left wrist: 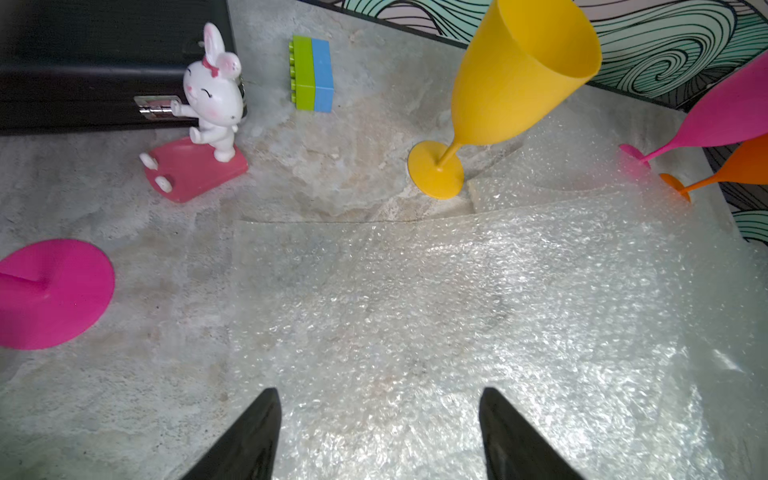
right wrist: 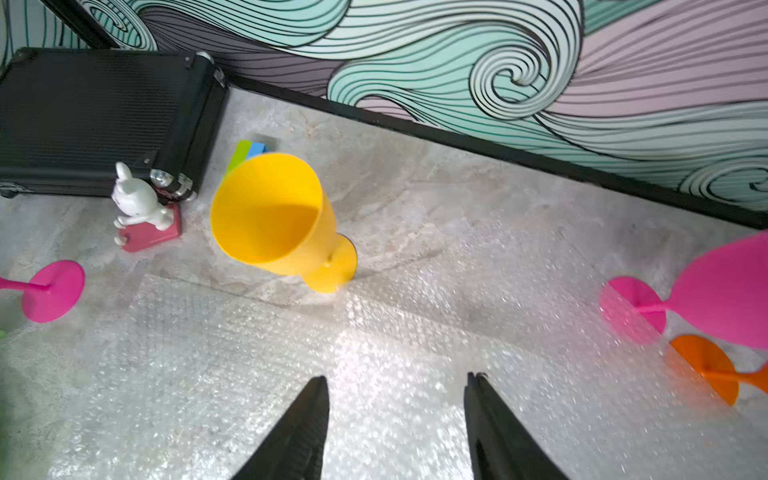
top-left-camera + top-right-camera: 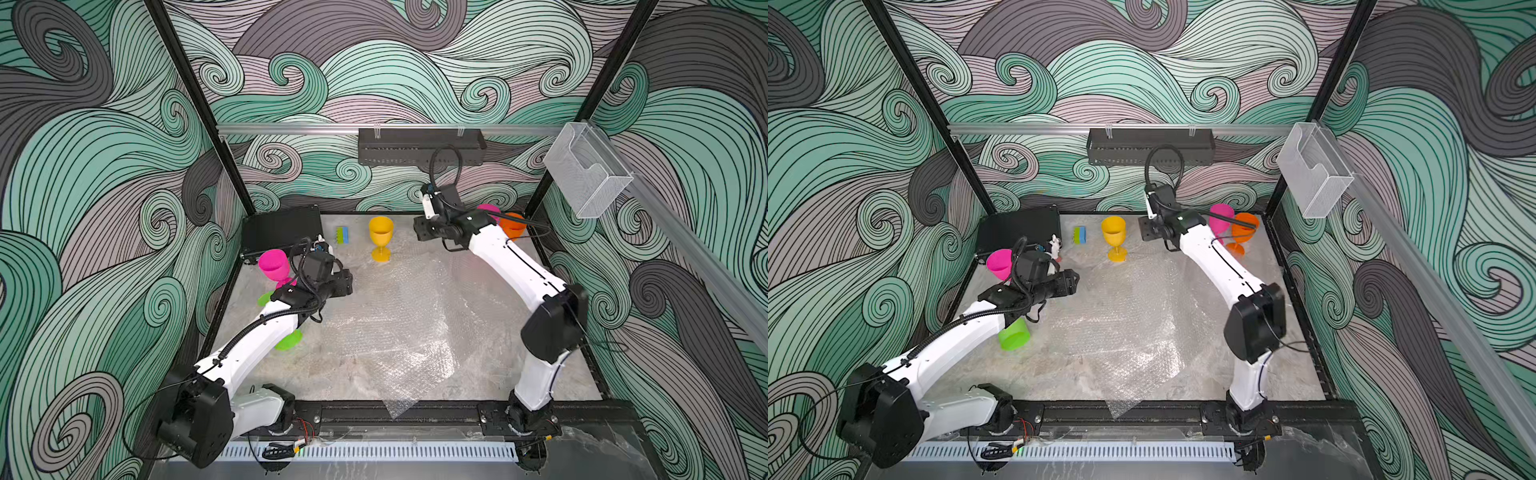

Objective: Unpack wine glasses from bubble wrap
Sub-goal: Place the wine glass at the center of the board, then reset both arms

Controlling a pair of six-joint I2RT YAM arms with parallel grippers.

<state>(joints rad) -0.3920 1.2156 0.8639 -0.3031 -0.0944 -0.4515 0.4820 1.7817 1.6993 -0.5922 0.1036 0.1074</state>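
Observation:
A yellow wine glass (image 3: 380,239) (image 1: 515,79) (image 2: 274,216) stands upright at the back middle. A magenta wine glass (image 3: 273,266) stands at the left, and a lime green one (image 3: 1014,334) lies partly hidden under my left arm. Another magenta glass (image 3: 1220,218) and an orange glass (image 3: 1244,228) stand at the back right. Bubble wrap (image 3: 399,328) (image 1: 457,311) (image 2: 291,374) lies flat in overlapping sheets across the table's middle. My left gripper (image 1: 380,392) (image 3: 347,282) hangs open over the wrap, empty. My right gripper (image 2: 397,376) (image 3: 424,232) is open too, just right of the yellow glass, holding nothing.
A black case (image 3: 282,228) sits at the back left, with a white rabbit figurine (image 1: 212,95) and a green-and-blue block (image 3: 342,235) beside it. A black tray (image 3: 419,145) hangs on the back wall and a clear bin (image 3: 586,170) on the right rail.

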